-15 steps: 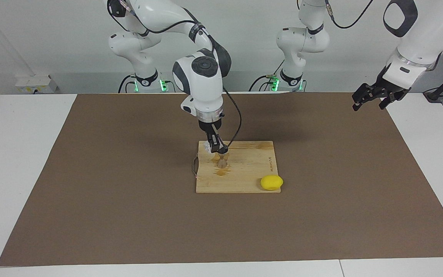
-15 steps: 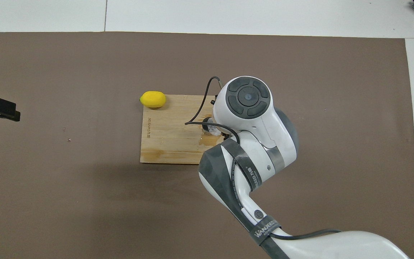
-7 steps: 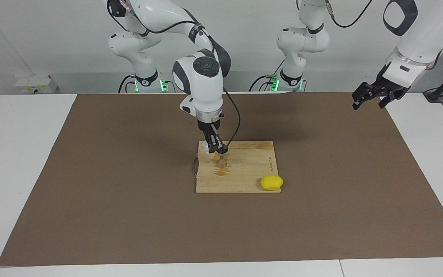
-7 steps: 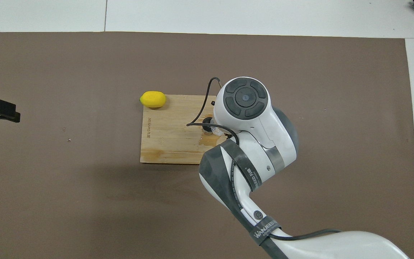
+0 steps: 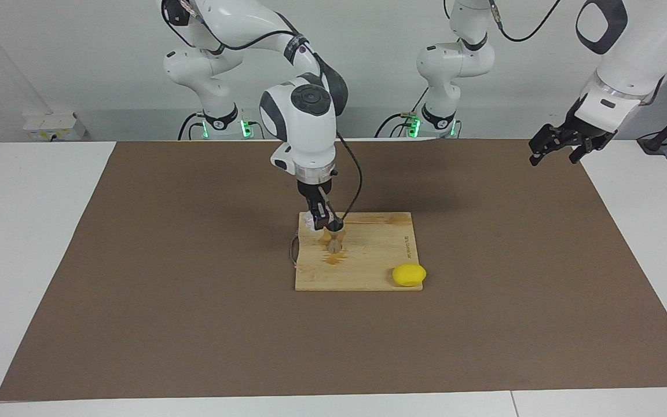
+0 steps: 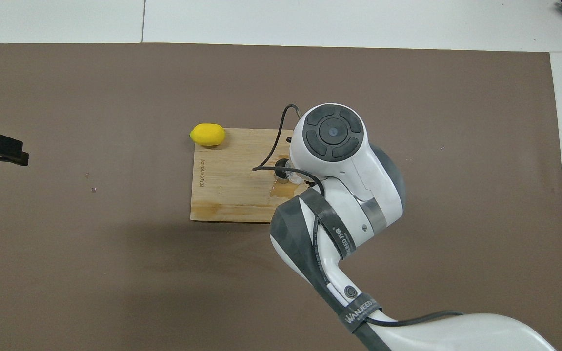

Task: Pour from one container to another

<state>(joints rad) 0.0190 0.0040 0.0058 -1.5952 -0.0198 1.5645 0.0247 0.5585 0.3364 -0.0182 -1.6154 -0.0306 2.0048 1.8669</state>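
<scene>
While the right claw (image 5: 323,223) grips the small clear glass cup (image 5: 311,220) tipped above the silver hourglass-shaped metal jigger (image 5: 334,241), pouring should go slowly; the left claw (image 5: 559,145) waits wide.

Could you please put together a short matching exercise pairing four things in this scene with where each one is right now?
Things:
1. glass cup
2. jigger
3. lemon
4. left hand

Places:
A. at a corner of the wooden board, on the edge farther from the robots
B. gripped by the right hand, tipped over the jigger
C. raised over the mat's edge at the left arm's end, waiting
D. upright on the board

Pairs: 1-B, 2-D, 3-A, 4-C
</scene>
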